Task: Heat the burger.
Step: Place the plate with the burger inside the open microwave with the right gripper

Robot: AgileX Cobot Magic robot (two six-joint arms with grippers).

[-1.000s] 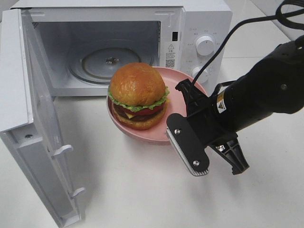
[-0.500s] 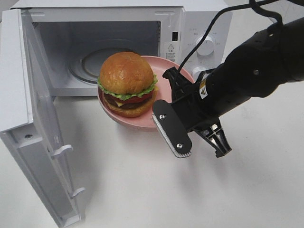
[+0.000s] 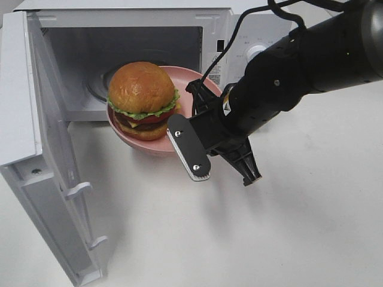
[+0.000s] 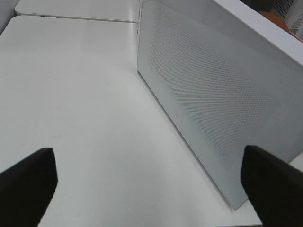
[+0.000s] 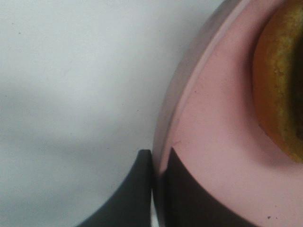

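The burger, with a golden bun, lettuce and tomato, sits on a round pink plate held in the air just in front of the open microwave's cavity. My right gripper is shut on the plate's right rim. In the right wrist view its two dark fingers pinch the plate's edge, with the bun at the side. My left gripper is open with nothing between its fingers, beside the outer face of the microwave door.
The white microwave stands at the back with its door swung fully open to the left. Its glass turntable shows partly behind the burger. Control knobs are at its right. A white tabletop lies in front.
My right arm has carried the plate and burger left and back, from in front of the knobs to the mouth of the microwave. The left gripper has not changed.
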